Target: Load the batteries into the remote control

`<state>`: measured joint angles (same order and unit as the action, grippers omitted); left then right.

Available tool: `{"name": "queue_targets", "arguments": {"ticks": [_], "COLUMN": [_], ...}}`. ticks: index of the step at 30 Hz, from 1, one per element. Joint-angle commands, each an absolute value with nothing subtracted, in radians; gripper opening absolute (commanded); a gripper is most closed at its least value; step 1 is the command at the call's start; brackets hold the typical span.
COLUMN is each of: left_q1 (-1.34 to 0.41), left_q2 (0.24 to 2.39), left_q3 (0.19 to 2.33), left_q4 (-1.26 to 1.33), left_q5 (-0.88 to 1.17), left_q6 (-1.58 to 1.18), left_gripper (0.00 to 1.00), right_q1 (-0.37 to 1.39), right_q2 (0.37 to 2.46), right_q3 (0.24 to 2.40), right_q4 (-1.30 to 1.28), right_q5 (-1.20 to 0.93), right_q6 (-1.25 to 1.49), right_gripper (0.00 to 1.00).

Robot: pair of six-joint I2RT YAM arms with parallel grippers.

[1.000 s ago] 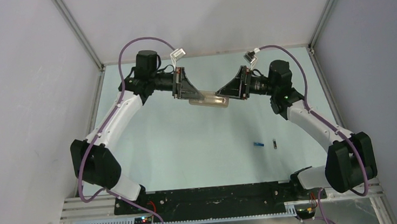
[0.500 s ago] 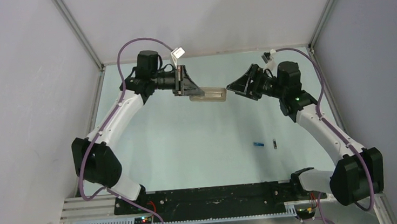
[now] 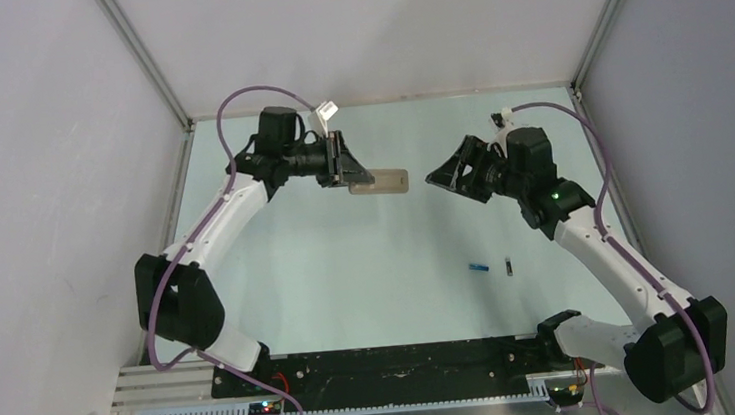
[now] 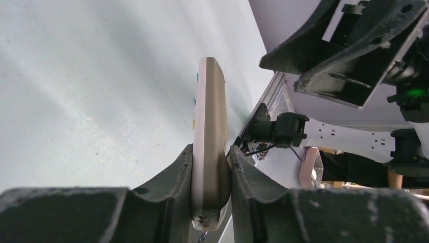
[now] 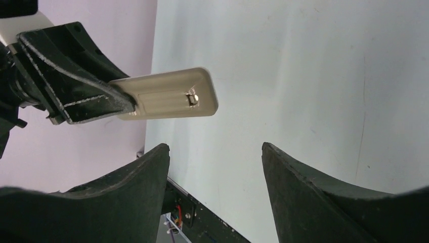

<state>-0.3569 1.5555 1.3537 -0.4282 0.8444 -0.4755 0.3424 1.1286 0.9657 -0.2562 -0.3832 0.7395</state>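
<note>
Lying on the table (image 3: 349, 269) nearest the arm bases, the two batteries are untouched. The blue battery (image 3: 478, 267) and the dark battery (image 3: 509, 267) rest near each other on the right half, not touching and well apart from both claws.

Farther back, the right claw (image 3: 438, 176) hangs over the table with its jaws spread wide. Its own wrist view shows nothing between them.

Facing it from the left, the left claw (image 3: 359, 180) is clamped on one end of the remote control (image 3: 388, 182). It appears to hold the remote clear of the table, the free end pointing at the right claw. From the left wrist, the remote sits edge-on between the pads (image 4: 184, 167).

From the right wrist, the remote's tan back shows a recessed battery slot (image 5: 164, 97) with a small metal contact (image 5: 192, 98) at its end. I see no battery in the slot.

By my reading, only the first part is done: the remote is gripped with its slot exposed. Both batteries have yet to be fetched and seated, so most of the task is ahead. I see no cover anywhere.
</note>
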Motion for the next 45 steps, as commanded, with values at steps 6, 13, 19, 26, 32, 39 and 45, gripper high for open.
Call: {"name": "queue_targets", "arguments": {"ticks": [6, 13, 19, 26, 32, 39, 45], "left_q1": [-0.381, -0.399, -0.414, -0.435, -0.475, -0.505, -0.507], "left_q2": [1.447, 1.348, 1.260, 1.194, 1.177, 1.117, 1.072], "left_q3": [1.257, 1.159, 1.083, 1.017, 0.980, 0.934, 0.924], "left_q4": [-0.396, -0.389, -0.387, -0.385, -0.376, -0.348, -0.331], "left_q5": [0.801, 0.831, 0.853, 0.849, 0.834, 0.786, 0.720], "left_q6": [-0.538, -0.542, -0.540, -0.527, -0.510, -0.537, -0.563], "left_gripper": [0.00, 0.00, 0.00, 0.00, 0.00, 0.00, 0.00], "right_q1": [0.440, 0.585, 0.683, 0.749, 0.773, 0.793, 0.808], "right_q2": [1.080, 1.116, 1.132, 1.123, 1.120, 1.088, 1.015], "right_q3": [0.998, 1.008, 1.007, 1.007, 0.991, 0.923, 0.862], "right_q4": [-0.311, -0.319, -0.336, -0.357, -0.361, -0.324, -0.318], "right_q5": [-0.323, -0.233, -0.145, -0.085, -0.073, -0.084, -0.065], "right_q6": [0.753, 0.799, 0.846, 0.863, 0.827, 0.847, 0.858], "right_gripper": [0.55, 0.52, 0.52, 0.44, 0.37, 0.34, 0.36]}}
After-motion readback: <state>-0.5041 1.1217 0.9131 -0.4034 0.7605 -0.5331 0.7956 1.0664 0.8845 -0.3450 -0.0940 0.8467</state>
